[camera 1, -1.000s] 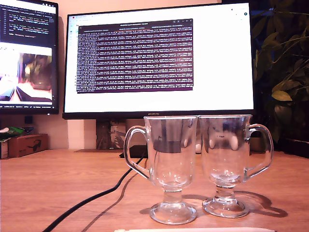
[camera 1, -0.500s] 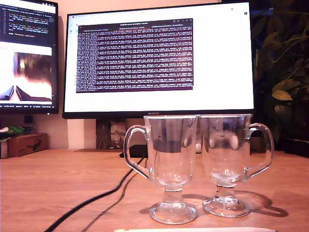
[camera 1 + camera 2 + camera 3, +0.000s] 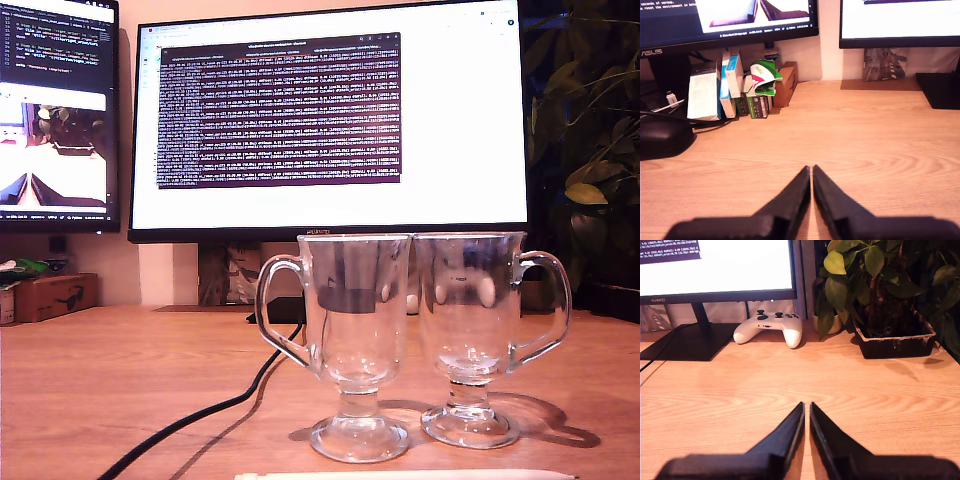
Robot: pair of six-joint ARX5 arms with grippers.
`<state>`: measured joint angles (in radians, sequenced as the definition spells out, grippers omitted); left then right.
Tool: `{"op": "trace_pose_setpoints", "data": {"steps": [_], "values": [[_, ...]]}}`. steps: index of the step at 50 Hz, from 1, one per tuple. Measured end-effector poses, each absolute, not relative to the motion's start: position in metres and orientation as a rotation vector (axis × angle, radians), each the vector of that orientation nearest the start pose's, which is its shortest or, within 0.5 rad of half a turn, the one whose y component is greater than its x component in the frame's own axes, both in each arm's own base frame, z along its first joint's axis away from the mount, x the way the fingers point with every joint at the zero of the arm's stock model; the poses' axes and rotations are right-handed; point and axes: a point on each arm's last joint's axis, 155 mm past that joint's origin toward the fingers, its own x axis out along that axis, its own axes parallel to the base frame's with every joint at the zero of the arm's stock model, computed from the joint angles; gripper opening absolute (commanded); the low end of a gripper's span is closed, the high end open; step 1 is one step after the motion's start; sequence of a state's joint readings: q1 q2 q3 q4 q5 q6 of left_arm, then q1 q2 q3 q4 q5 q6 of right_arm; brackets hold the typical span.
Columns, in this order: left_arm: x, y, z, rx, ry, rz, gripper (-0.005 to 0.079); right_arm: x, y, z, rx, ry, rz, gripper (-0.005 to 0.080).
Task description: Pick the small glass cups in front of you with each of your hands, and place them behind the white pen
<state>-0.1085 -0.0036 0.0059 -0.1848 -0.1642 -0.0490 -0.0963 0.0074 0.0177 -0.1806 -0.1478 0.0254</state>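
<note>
Now the two cups stand upright side by side on the desk (image 3: 90, 380) in the exterior view, the first cup (image 3: 350, 330) toward that view's left with its handle pointing left, the second cup (image 3: 470, 320) toward the right with its handle pointing right. Their rims meet or nearly meet; I cannot tell whether they touch. The pen (image 3: 400, 475) lies along the bottom edge of that view, in front of both cups, only its upper edge showing. A black cable (image 3: 200, 415) runs across the desk at the exterior view's left of the first cup, and the large monitor (image 3: 330, 120) stands behind them.

Compared with half a second ago, the cups and pen keep their places on the desk; the whole scene sits a touch differently in the exterior view, and the picture on the small monitor (image 3: 55, 110) at its left has changed.

My first gripper (image 3: 811, 170) has its jaws closed tip to tip with nothing between them, over bare desk, facing boxes (image 3: 730, 87). My second gripper (image 3: 806, 406) is likewise closed to a thin slit and empty, facing a white controller (image 3: 770, 325) and a potted plant (image 3: 880, 290). Neither cup shows in either wrist view.
</note>
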Motion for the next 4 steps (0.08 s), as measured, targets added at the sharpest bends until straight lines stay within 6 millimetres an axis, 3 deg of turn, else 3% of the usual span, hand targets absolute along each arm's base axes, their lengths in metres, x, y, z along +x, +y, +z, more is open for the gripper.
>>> {"op": "trace_pose_setpoints", "data": {"steps": [4], "values": [[0.2476,0.0033,0.1214,-0.025,0.172,0.06,-0.0019,0.2479,0.0032,0.1256,0.046,0.17,0.049,0.0]]}}
